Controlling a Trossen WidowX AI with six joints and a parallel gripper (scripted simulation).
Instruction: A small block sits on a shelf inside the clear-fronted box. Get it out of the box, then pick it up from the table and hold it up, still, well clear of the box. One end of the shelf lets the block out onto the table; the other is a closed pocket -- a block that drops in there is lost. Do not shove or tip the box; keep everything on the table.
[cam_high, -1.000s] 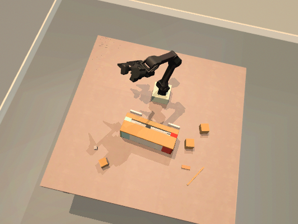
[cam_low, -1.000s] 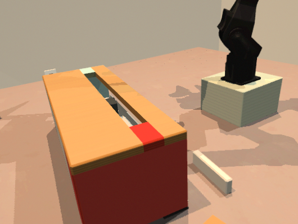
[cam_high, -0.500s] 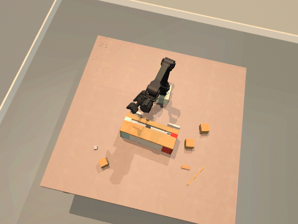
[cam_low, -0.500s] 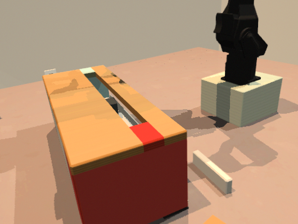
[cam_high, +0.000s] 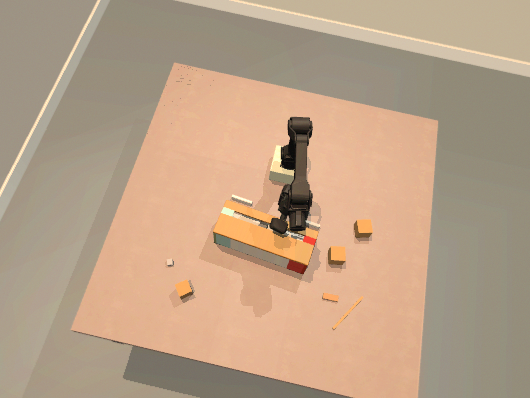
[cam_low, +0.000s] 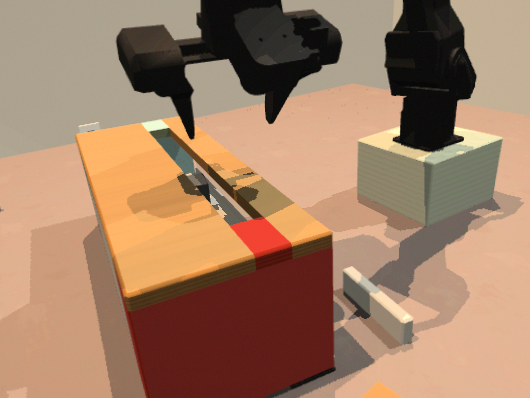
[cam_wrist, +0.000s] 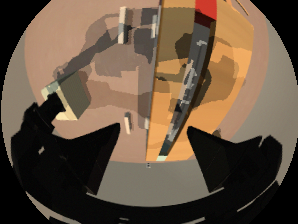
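Observation:
The box has an orange lid with a long slot, a red end and a pale green end. A small grey shape, probably the block, shows down in the slot about midway along, partly shaded; its outline is unclear in the other views. My gripper is open and empty, pointing down. Its fingertips are apart above the lid, one near the slot and one toward the arm's base side. In the top view the arm hides part of the slot.
The arm's base block stands behind the box. White strips lie behind the box. Orange cubes, a small pale cube, a short orange piece and a thin stick lie around it.

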